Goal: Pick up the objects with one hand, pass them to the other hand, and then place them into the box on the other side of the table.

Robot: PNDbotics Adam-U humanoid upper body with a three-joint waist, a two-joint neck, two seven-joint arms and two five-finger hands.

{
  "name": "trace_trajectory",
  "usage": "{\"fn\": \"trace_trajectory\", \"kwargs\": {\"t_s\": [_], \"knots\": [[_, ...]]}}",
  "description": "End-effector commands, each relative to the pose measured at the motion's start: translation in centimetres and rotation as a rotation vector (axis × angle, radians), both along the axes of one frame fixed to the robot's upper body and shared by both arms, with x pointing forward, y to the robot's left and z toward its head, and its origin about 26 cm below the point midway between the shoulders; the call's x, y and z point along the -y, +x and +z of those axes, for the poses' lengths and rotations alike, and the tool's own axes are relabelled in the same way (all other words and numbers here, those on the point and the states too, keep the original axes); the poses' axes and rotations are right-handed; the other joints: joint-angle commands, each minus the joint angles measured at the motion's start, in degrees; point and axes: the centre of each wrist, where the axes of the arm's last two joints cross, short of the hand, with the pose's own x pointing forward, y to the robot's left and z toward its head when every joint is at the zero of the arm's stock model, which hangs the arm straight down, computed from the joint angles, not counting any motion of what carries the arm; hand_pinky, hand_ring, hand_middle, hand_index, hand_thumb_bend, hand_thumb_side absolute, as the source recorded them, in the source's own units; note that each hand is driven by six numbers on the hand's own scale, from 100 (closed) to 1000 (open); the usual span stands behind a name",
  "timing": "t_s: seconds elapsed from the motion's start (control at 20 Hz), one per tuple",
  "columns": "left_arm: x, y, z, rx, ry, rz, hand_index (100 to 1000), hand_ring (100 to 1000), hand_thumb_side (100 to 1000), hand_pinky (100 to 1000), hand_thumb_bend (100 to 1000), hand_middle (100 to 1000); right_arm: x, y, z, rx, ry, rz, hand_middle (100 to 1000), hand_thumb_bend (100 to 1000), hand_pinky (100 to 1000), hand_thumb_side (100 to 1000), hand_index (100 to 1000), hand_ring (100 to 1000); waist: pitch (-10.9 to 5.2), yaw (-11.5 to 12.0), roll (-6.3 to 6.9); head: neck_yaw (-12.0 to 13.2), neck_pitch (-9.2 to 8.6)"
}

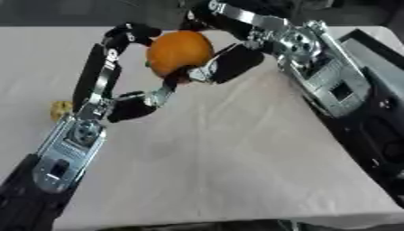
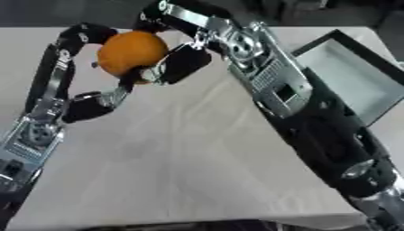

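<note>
An orange (image 1: 180,50) hangs above the far middle of the table (image 1: 221,153), caught between both hands. My left hand (image 1: 101,76) reaches up from the lower left. Its long fingers curl over the fruit's top left, and its thumb (image 1: 158,95) comes up under it. My right hand (image 1: 236,63) comes in from the upper right, with black fingers wrapped against the fruit's right and lower side and others behind its top. The box (image 2: 347,74), a dark-rimmed tray with a pale floor, lies at the table's right edge with nothing visible in it.
A small yellow lump (image 1: 61,108) lies on the cloth at the left, just beside my left forearm. My right arm (image 2: 315,117) crosses the right side of the table in front of the box.
</note>
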Motion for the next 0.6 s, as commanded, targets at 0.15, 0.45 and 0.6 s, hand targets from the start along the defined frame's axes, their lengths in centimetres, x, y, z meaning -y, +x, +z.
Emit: {"fn": "trace_trajectory", "kwargs": {"t_s": [0.15,0.45,0.6], "knots": [[-0.6,0.2,0.4,0.001,-0.008,0.055,838,683,409,818,595,715,1.2,-0.3,1.2,0.028,0.046,-0.026,566,295,938,100,564,750,-0.81,-0.13,0.21,-0.18,-0.44],[-2.3,0.4,-0.1,-0.025,-0.017,0.123,819,672,428,813,572,702,3.3,-0.3,2.0,0.043,0.105,-0.085,569,278,940,100,574,751,-0.92,-0.4,0.34,-0.82,-0.57],[-3.6,0.6,-0.1,-0.032,-0.018,0.168,808,667,427,809,553,693,5.3,-0.1,2.3,0.049,0.155,-0.151,572,271,942,100,582,751,-1.02,-0.47,0.45,-1.48,-0.62]]}}
